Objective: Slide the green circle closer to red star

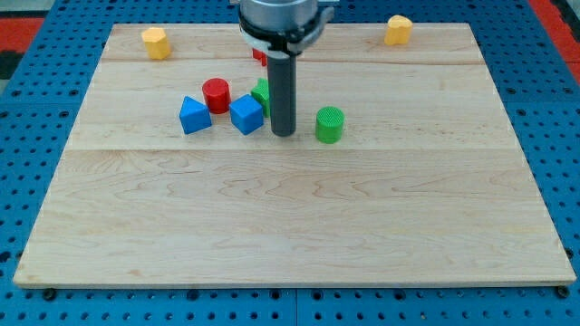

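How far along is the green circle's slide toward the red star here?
Done: nothing visibly; the green circle stands apart, right of my tip. In hand: my tip sits just left of it, without contact. Left: the whole push up-left toward the red block, mostly hidden behind the arm.

The rod (283, 91) hides part of a green block (261, 93) just left of it and nearly all of a red block (258, 56) behind it; neither shape can be made out. The arm's housing (279, 18) is cut off by the top edge.
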`<act>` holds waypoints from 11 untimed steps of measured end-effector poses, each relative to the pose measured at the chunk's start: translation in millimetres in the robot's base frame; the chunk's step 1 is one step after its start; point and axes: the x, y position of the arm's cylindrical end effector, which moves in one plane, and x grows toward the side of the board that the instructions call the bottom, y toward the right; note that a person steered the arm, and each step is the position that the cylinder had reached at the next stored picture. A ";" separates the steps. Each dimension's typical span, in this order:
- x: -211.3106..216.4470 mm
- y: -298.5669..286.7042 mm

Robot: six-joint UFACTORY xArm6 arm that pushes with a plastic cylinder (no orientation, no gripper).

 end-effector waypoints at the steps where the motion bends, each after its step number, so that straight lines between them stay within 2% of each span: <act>1: 10.5 53.8; 3: -57.4 40.8; 6: -74.7 108.1; 7: -111.1 108.1; 9: -166.9 -21.1; 10: -179.6 -32.7; 11: -172.1 -71.9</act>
